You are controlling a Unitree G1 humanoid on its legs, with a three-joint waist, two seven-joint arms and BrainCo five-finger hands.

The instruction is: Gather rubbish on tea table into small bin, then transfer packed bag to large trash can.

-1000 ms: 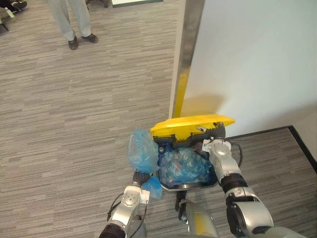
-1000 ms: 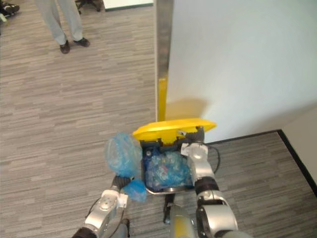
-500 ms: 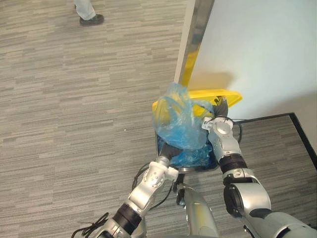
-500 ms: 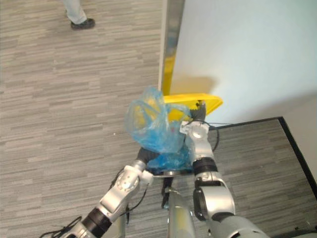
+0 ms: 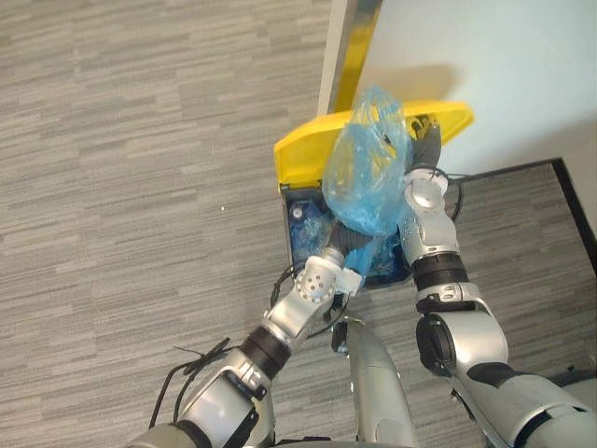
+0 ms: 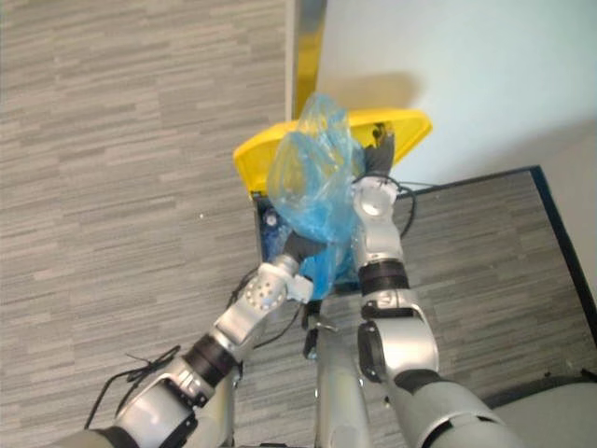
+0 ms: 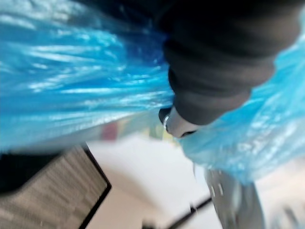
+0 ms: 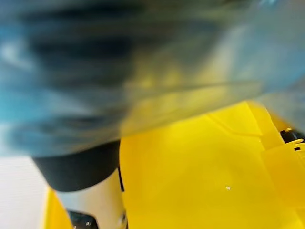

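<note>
The bag (image 5: 368, 173) has swung from the can's (image 5: 297, 224) left side to above its open mouth, carried on the left hand (image 5: 347, 250). The right hand (image 5: 425, 149) is at the raised lid (image 5: 303, 154). The left hand is closed on the bag; I cannot tell the right hand's grip. Dropping it in looks next.

Silver-grey left arm (image 5: 294, 313) and silver-grey right arm (image 5: 426, 233) — smooth rounded metal shells w/ round disc joints and black ribbed bands btwn segments. The dark-covered left hand (image 5: 347, 245) and dark-covered right hand (image 5: 424, 154) have matte black ribbed sleeves at back and wrist — bulbous up close.
</note>
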